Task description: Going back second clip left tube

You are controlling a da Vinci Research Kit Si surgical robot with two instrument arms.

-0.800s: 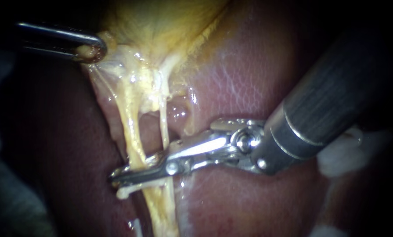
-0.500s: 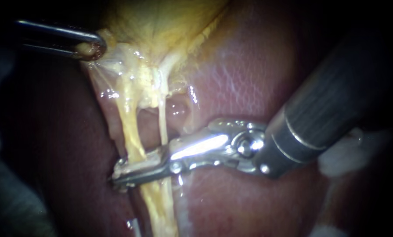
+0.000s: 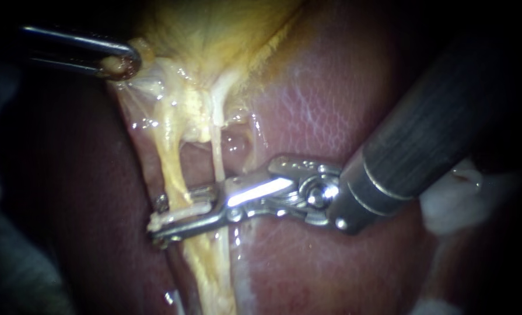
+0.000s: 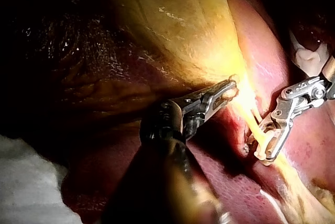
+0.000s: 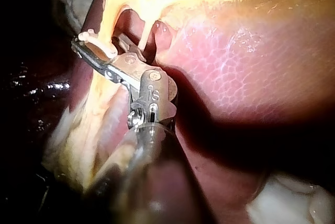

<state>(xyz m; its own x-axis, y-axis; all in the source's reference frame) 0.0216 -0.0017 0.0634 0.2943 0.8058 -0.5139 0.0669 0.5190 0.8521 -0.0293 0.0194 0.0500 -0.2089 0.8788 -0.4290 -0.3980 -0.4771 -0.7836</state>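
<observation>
right instrument (image 3: 176, 220), jaws open around a closed clip (image 3: 182, 211) across the left tube (image 3: 170, 154) (left instrument (image 3: 121, 65) pinches gallbladder (image 3: 214, 35) further up it): clipping step; next, likely withdraw straight.

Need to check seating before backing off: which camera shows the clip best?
Endoscope view: the clip lies across the left tube inside the right instrument, its white end past the tube. The right wrist view shows nearly its whole length; the left wrist view shows it small and partly hidden.
</observation>
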